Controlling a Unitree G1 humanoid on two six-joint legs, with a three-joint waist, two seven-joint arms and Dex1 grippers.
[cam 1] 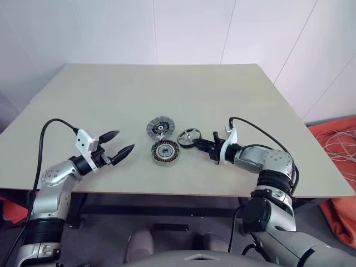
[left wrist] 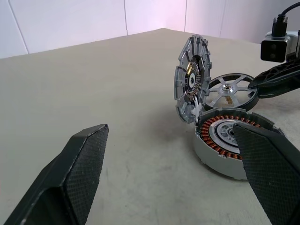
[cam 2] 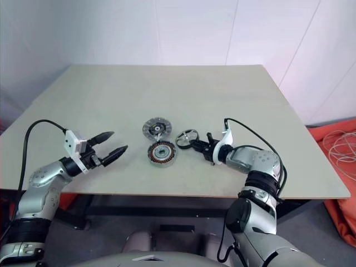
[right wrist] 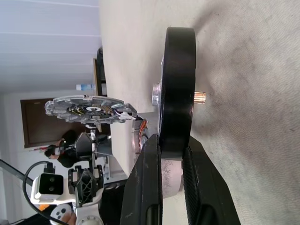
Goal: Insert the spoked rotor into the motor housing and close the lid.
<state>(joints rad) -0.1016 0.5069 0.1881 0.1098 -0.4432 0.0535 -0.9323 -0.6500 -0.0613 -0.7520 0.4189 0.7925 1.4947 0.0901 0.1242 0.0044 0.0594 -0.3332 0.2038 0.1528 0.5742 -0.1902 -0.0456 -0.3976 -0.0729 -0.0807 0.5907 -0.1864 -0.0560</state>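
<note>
Beige bench [cam 1: 167, 94], white walls. Right end effector [right wrist: 171, 154] clamps spoked rotor [right wrist: 178, 89] rim; left end effector [cam 1: 118, 146] spread, empty. Lid [left wrist: 192, 79] upright above motor housing [left wrist: 225, 140].

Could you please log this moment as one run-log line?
right gripper: shut on spoked rotor rim | left gripper: open, empty | lid: open | motor housing: empty

Right pincer [cam 2: 196, 146] grips the spoked rotor [cam 2: 187, 137] beside the motor housing [cam 2: 162, 152] and raised lid [cam 2: 156, 128]
</note>
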